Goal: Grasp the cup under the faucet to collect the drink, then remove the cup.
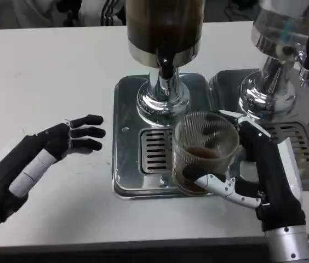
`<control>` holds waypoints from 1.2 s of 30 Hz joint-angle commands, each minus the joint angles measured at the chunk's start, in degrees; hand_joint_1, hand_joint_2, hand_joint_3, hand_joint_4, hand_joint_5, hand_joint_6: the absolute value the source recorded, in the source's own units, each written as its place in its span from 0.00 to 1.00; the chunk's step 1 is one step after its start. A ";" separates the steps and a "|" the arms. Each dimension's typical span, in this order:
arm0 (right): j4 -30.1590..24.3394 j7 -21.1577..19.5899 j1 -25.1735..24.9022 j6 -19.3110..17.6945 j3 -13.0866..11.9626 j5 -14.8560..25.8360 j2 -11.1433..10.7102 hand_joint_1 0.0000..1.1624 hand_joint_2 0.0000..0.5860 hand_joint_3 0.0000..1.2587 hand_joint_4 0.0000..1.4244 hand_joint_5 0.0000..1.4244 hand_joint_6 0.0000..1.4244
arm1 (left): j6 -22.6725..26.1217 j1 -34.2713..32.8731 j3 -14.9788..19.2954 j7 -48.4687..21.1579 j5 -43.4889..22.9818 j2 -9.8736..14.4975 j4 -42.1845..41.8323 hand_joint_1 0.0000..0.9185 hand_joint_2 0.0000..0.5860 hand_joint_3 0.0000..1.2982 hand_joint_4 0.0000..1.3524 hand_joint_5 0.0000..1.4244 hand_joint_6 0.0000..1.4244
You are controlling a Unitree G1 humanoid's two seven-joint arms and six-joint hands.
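A clear ribbed cup (204, 150) with brown drink in its bottom stands over the slotted drip tray (127, 164), a little in front and to the right of the black faucet (166, 67). My right hand (258, 175) grips the cup, thumb across its lower front and fingers wrapped behind it. The faucet hangs from a dispenser (164, 27) full of dark drink on a chrome stand. My left hand (39, 156) hovers open above the white table, left of the tray, fingers spread toward it.
A second dispenser (278, 49) with a clear tank and its own drip tray (302, 142) stands at the right, close beside my right hand. White table (50, 71) stretches to the left and behind.
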 commanded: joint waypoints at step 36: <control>-15.97 7.09 10.17 1.87 -0.36 4.27 0.64 0.79 0.19 0.59 0.62 0.73 0.97 | -1.46 -0.13 -1.13 -0.74 -0.34 -1.34 -0.02 0.00 0.09 0.20 0.21 0.23 0.21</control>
